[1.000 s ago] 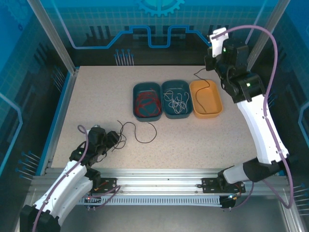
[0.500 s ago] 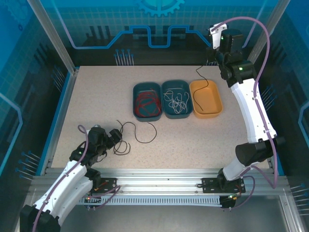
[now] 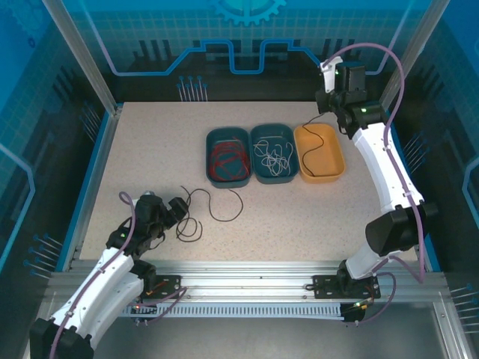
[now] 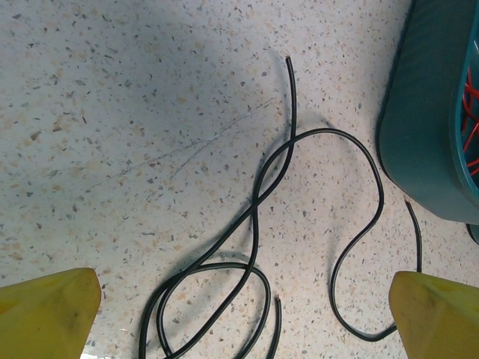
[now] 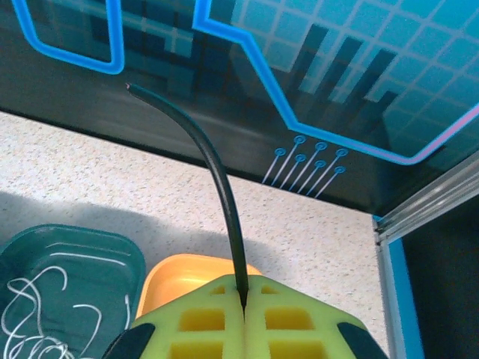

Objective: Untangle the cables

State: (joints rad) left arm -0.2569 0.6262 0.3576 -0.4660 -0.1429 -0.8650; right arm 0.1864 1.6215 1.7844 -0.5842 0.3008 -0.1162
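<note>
Loose black cables (image 3: 212, 208) lie curled on the table in front of my left gripper (image 3: 178, 212). It stands open, and in the left wrist view the black cables (image 4: 257, 217) loop on the table between its yellow fingers (image 4: 49, 311), untouched. My right gripper (image 3: 324, 101) is raised at the back right, over the orange tray (image 3: 334, 162). It is shut on another black cable (image 3: 305, 146) that hangs down into that tray. In the right wrist view this black cable (image 5: 218, 173) sticks up from the closed right gripper (image 5: 244, 289). Red cables (image 3: 227, 161) and white cables (image 3: 273, 158) lie in teal trays.
Three trays stand side by side mid-table: a left teal tray (image 3: 210, 142), a middle teal tray (image 3: 257, 139) and the orange one. The left teal tray's wall (image 4: 419, 142) is close to the right of my left gripper. The blue back wall (image 5: 314, 82) rises just behind my right gripper.
My left gripper has opened wide and the black cable loops now rest free on the table. My right arm swung down with its cable, whose tail now hangs into the orange tray.
</note>
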